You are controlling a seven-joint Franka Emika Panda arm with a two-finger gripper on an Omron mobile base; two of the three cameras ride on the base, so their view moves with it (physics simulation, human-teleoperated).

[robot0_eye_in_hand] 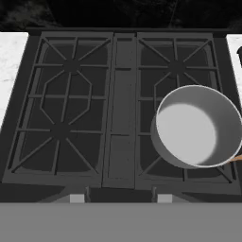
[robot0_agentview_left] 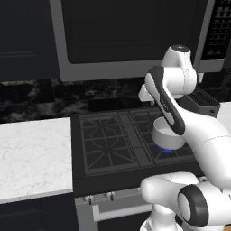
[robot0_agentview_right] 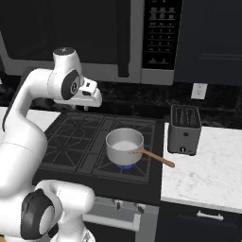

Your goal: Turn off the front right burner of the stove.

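The stove (robot0_agentview_left: 113, 144) (robot0_agentview_right: 80, 137) (robot0_eye_in_hand: 123, 108) is a wide black gas range with cast-iron grates. A steel saucepan (robot0_agentview_left: 168, 132) (robot0_agentview_right: 124, 144) (robot0_eye_in_hand: 198, 125) sits on the front right burner, where a blue flame (robot0_agentview_left: 168, 150) (robot0_agentview_right: 124, 166) shows under the pan's base. In the hand view the pan hides the burner head and only its grate prongs (robot0_eye_in_hand: 147, 165) show. My gripper (robot0_agentview_right: 94, 101) (robot0_agentview_left: 143, 95) hangs high above the back middle of the stove, pointing down, apart from everything. Its fingertips are visible, apart, at the bottom of the hand view. Small knobs (robot0_agentview_left: 109, 195) (robot0_agentview_right: 138, 207) line the steel front.
The pan's wooden handle (robot0_agentview_right: 156, 157) sticks out right, toward a dark toaster (robot0_agentview_right: 184, 130) (robot0_agentview_left: 203, 101) on the right marble counter (robot0_agentview_right: 208, 175). A second marble counter (robot0_agentview_left: 31, 153) lies left of the stove. A grey-framed microwave (robot0_agentview_left: 126, 36) hangs above.
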